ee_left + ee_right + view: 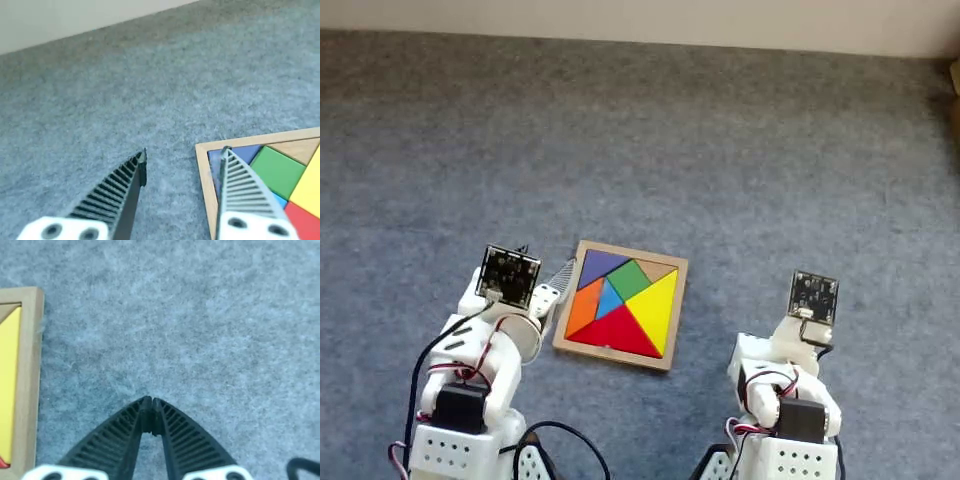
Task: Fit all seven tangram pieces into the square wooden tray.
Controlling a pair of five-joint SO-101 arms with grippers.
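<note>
Left wrist view: left hand [184, 151] spread astride tray [260, 140] corner

Wooden tray [632, 252] pale tan. Inside: purple piece [602, 265], green piece [632, 280], yellow piece [655, 305], red piece [618, 328], orange piece [583, 305], light-blue piece [610, 298]. Carpet [720, 150] mottled blue-grey. Right gripper [151, 402] black, ribbed. Left gripper [185, 150] black and pale grey.
</note>
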